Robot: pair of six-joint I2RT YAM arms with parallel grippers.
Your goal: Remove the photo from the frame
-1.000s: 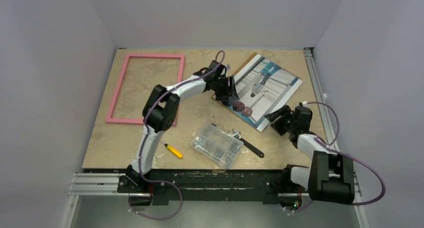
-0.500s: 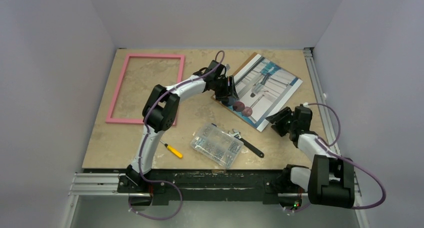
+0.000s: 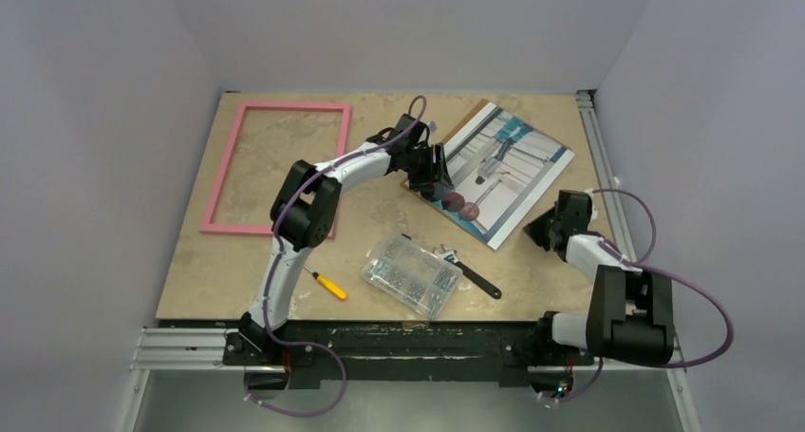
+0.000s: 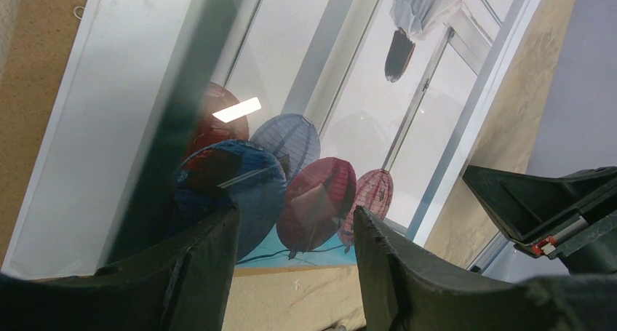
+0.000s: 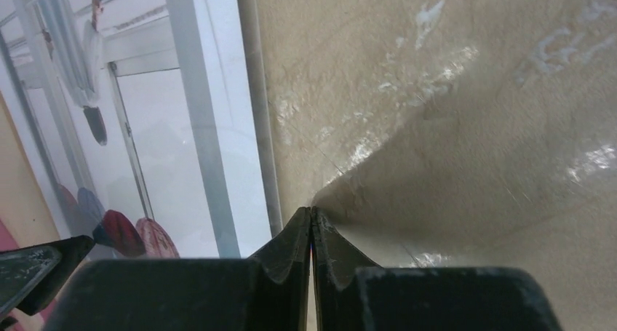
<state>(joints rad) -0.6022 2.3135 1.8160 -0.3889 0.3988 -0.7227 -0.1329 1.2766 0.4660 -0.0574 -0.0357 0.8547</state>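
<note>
The photo lies face up at the back right of the table, on a brown board whose edge shows along its near left side, well apart from the frame. The empty pink frame lies flat at the back left. My left gripper is open over the photo's left corner, and in the left wrist view its jaws straddle the red and blue balls printed on the photo. My right gripper is shut beside the photo's right edge, its tips low over the bare table next to the photo, with nothing seen between them.
A clear screw box sits near the front middle, with a black wrench to its right. A yellow screwdriver lies at the front left. An aluminium rail runs along the table's right edge, and grey walls close in three sides.
My right gripper has shut and drawn back a little to the right, away from the photo's edge. The left arm and the photo have not moved.
</note>
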